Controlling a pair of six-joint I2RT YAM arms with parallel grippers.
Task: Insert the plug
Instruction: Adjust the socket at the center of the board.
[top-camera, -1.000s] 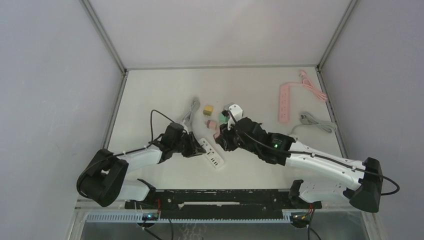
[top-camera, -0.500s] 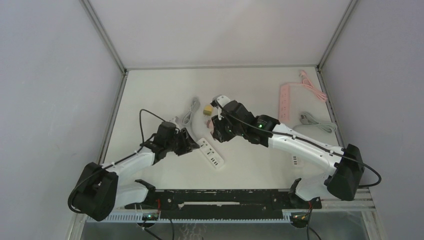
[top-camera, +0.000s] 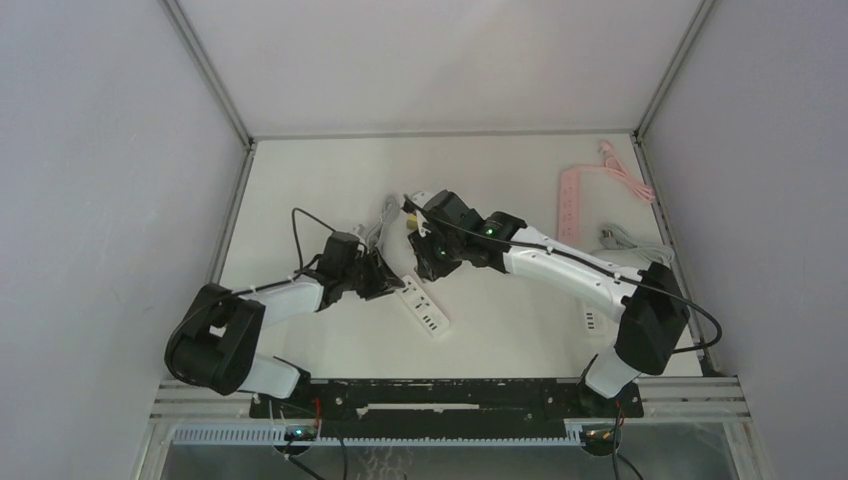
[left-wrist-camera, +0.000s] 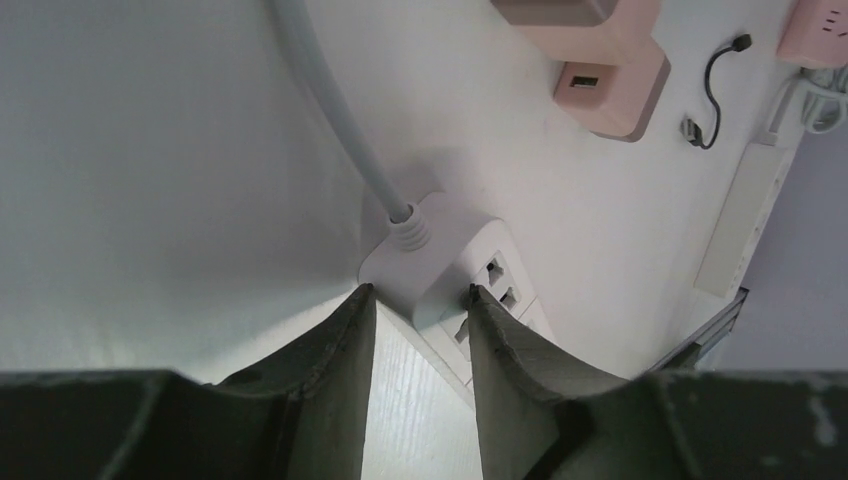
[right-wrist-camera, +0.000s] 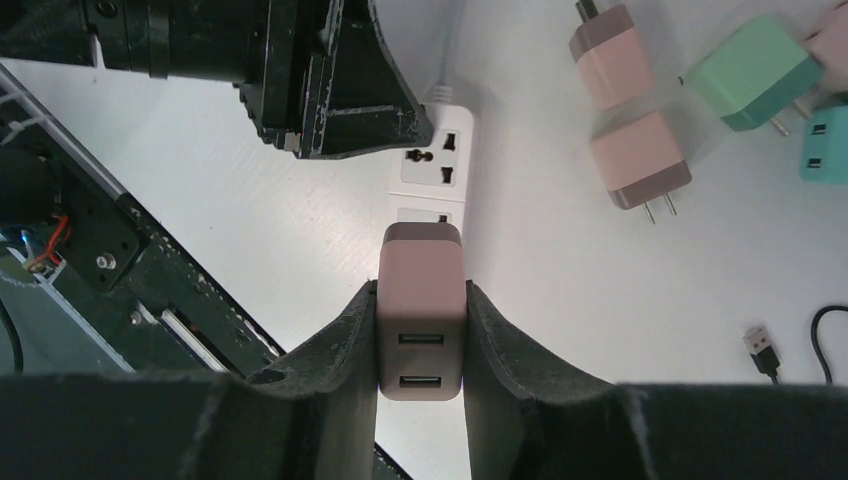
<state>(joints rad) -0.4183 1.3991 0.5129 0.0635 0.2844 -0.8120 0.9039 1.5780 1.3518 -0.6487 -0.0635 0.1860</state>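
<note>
The right arm has swung to the left, away from the loose adapters (right-wrist-camera: 640, 160), and the right gripper (right-wrist-camera: 418, 292) now hangs well above the white power strip (right-wrist-camera: 437, 165), so the insertion does not seem close yet. It pinches the plug (right-wrist-camera: 421, 330), a dusty-pink block with two USB ports facing up; its prongs are hidden. The left gripper (left-wrist-camera: 420, 297) straddles the strip's cable end; whether it really clamps, I cannot tell

Bright, even overhead light, soft shadows, wrist views blurred at near edges.
</note>
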